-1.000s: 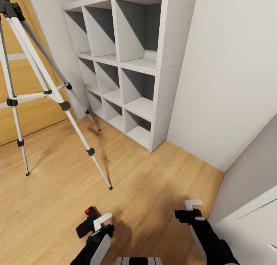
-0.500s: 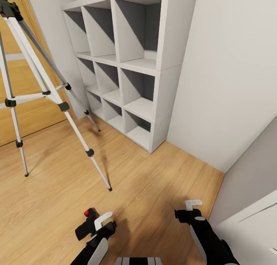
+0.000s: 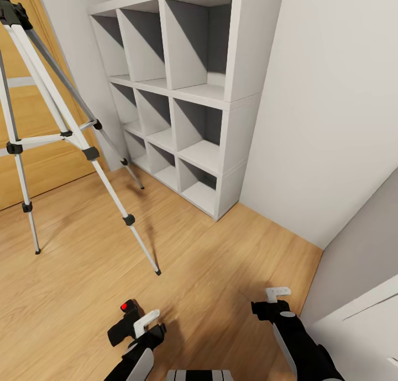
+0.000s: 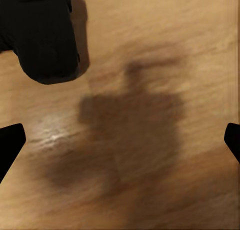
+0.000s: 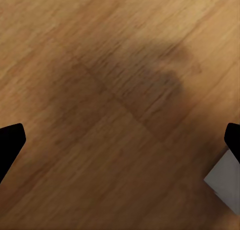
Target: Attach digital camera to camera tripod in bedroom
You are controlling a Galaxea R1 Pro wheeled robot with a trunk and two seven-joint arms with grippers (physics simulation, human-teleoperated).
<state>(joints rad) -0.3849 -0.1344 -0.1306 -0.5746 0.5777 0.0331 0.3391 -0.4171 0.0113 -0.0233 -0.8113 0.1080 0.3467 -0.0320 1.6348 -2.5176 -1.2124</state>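
Note:
The digital camera, black with a red button on top, sits low in the head view, right beside my left gripper. In the left wrist view the camera is a dark block off to one side. The left gripper has its fingertips far apart, with only wood floor between them. The camera tripod stands at the far left on silver legs with black joints. My right gripper hangs open over the floor, and nothing is between its tips in the right wrist view.
A white cube shelf stands against the pale wall straight ahead. A wooden door is behind the tripod. A grey-white piece of furniture fills the right edge, and its corner lies close to the right gripper.
My left arm has drawn back slightly toward me. The camera has stayed where it was beside it. The right arm and the tripod have stayed put.

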